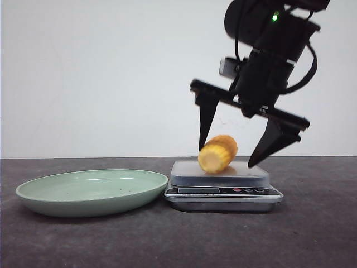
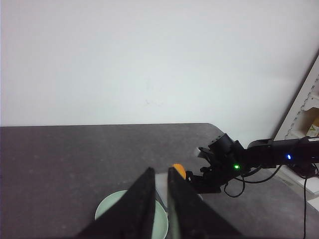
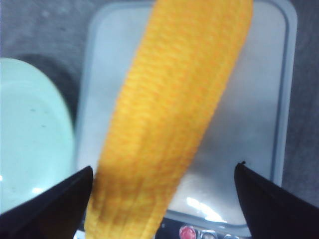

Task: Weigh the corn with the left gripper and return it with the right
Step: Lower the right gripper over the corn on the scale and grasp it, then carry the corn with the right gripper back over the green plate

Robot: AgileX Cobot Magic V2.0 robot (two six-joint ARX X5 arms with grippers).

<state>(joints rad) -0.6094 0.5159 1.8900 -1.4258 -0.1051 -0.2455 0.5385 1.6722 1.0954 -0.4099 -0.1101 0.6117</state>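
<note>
1. My right gripper (image 1: 239, 152) hangs over the scale (image 1: 223, 187) with its fingers spread wide apart, 1 on each side of the corn (image 1: 217, 154); from the front, the finger nearer the plate looks just beside or touching the cob, the other clear of it.
2. The corn lies on the scale's platform, its paler cut end facing the front camera.
3. My left gripper (image 2: 159, 204) is drawn back high above the table, its 2 fingers nearly together with only a slim gap and nothing between them.
4. To grasp well, I should centre the cob between my right fingers, then close across its ribbed sides, not its ends, because a round cob may roll.
5. The corn is stubby, yellow-orange, with lengthwise kernel rows.
6. The plate (image 1: 92, 192) is shallow, pale green and glossy; the scale's platform is smooth and grey.
</note>
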